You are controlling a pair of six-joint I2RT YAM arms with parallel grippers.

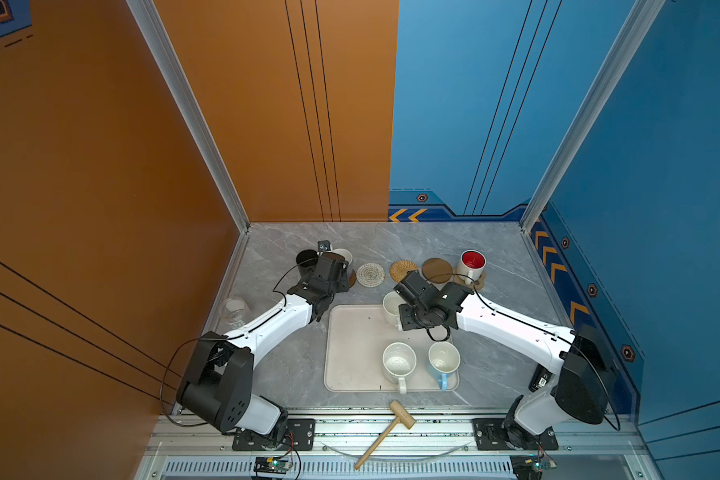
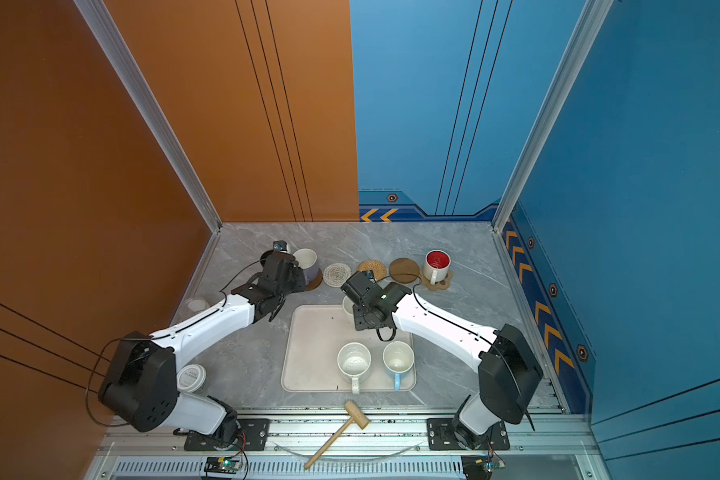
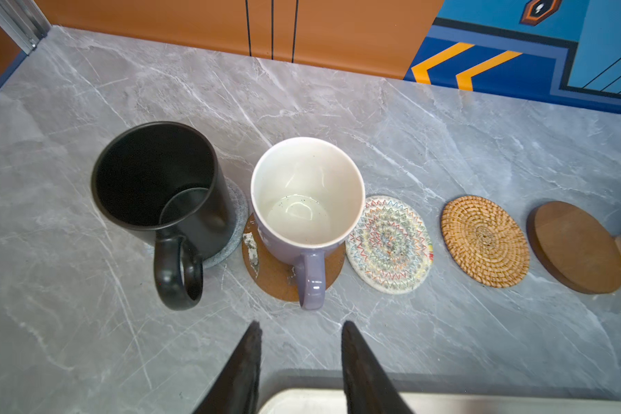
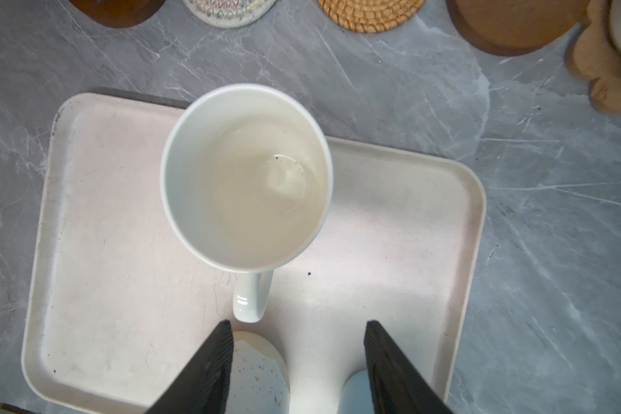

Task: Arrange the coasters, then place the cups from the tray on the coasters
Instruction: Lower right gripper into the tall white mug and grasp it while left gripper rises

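A row of coasters lies along the far side. The black cup stands on a whitish one, and the lavender cup on a brown disc. A woven round, a rattan one and a brown disc are bare. The red-inside cup stands on the paw coaster. The tray holds the cream-white cup, the speckled cup and the light blue cup. My left gripper is open and empty, just short of the lavender cup's handle. My right gripper is open at the cream-white cup's handle.
A clear glass jar stands by the left wall, with a white round lid nearer the left arm's base. A wooden mallet lies across the front rail. Walls close the table on three sides.
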